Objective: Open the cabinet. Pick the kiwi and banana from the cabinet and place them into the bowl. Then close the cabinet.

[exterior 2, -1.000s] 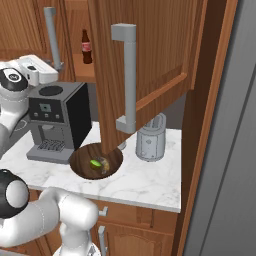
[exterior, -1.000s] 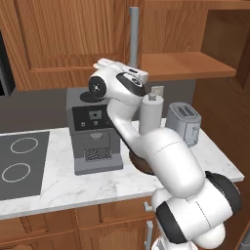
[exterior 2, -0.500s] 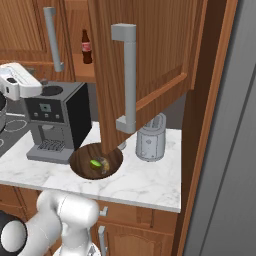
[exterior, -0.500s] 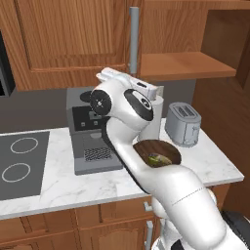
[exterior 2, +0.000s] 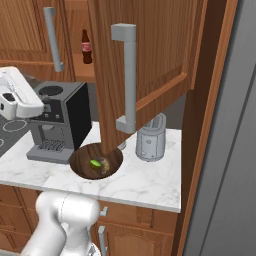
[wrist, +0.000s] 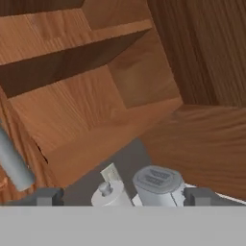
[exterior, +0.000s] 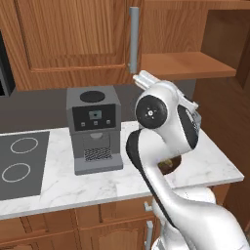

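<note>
Right base view: cabinet [exterior 2: 150, 60] w/ right door swung open, bar handle [exterior 2: 127, 80] facing out; bottle [exterior 2: 86, 46] seen on the shelf inside. Bowl [exterior 2: 80, 161] sits on the marble tabletop [exterior 2: 145, 182] just beside the coffee machine [exterior 2: 57, 120], partly under the open door's lower corner. Kiwi [exterior 2: 95, 163] and banana [exterior 2: 105, 165] are already lying inside the bowl, touching or nearly so. Toaster [exterior 2: 150, 139] stands near the bowl, to its right.

End effector [wrist: 120, 197] is seen in hand view w/ fingertips [wrist: 43, 196] spread wide apart, nothing between them; it is aimed up at the shelf and open cabinet interior, toaster top below.

Judged: both fruit steps done, only the door closing is left. To do it well:
- arm should be brought round to the outer face of the open door, not the hinge side, so max leverage is had.
- push is best applied near the handle edge, flat and steady, along the door's arc.
- elbow should be kept clear of coffee machine and toaster; bowl must not be clipped while passing low.
- door is to be followed fully till flush w/ the left door; a half-shut door shouldn't be accepted.
</note>
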You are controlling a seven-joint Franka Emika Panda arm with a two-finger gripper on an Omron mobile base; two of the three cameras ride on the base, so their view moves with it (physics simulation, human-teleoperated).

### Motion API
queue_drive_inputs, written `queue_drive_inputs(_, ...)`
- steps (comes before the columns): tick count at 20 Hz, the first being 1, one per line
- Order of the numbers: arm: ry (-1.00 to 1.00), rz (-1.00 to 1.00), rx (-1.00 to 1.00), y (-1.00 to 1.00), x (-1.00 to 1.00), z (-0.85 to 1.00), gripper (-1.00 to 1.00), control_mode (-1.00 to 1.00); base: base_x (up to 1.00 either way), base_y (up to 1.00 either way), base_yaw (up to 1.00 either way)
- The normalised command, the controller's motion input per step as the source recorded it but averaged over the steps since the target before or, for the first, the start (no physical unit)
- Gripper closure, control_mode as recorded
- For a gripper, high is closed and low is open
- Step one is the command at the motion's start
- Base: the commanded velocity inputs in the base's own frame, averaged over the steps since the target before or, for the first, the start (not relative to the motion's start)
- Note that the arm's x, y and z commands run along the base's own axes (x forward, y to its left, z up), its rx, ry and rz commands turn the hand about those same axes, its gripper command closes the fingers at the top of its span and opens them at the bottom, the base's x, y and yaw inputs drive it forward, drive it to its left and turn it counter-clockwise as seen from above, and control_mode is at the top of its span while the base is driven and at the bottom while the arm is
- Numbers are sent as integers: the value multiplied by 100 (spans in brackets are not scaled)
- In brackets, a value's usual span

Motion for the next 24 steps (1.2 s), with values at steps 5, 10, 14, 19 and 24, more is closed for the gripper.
queue_drive_inputs(5, -5, 0, 18, -98, -100, 1, -100, -100, 0, 0, 0)
queue_drive_inputs(10, 0, 0, 13, -88, -100, 0, -100, -100, 0, 0, 0)
queue_drive_inputs(14, 0, 0, 1, -52, -100, -3, -100, -100, 0, 0, 0)
queue_drive_inputs(19, 5, 0, 1, -37, -88, 0, -100, -100, 0, 0, 0)
queue_drive_inputs(24, 2, 7, -7, 5, -22, 0, -100, -100, 0, 0, 0)
